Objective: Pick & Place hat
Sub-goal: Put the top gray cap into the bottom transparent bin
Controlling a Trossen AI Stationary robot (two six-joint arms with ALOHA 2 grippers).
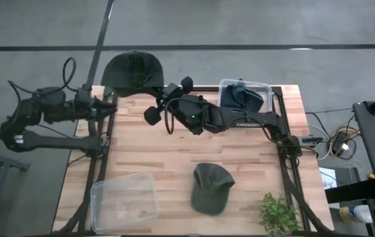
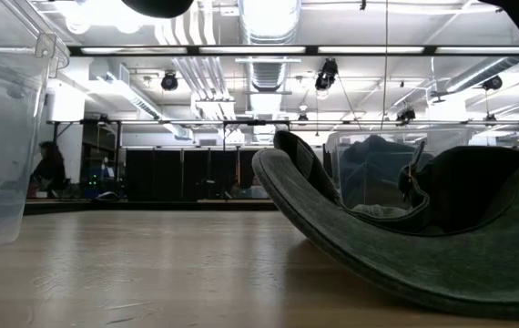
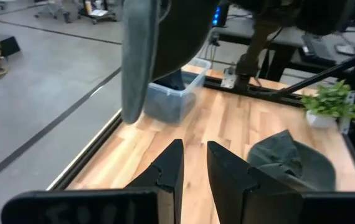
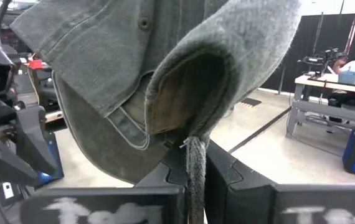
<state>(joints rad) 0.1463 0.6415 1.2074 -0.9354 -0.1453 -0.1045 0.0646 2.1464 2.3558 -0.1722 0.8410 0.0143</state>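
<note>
At the table's left edge, the left gripper [image 1: 112, 103] is seen with its fingers [image 3: 168, 168] only slightly apart and nothing between them. Just beyond, over the far edge, a dark green hat [image 1: 133, 70] is held aloft by the right gripper [image 1: 161, 95], whose jaws are closed on its strap. A second hat [image 1: 210, 188] lies flat toward the near side, between a clear container [image 1: 125, 201] and a small plant [image 1: 279, 214].
</note>
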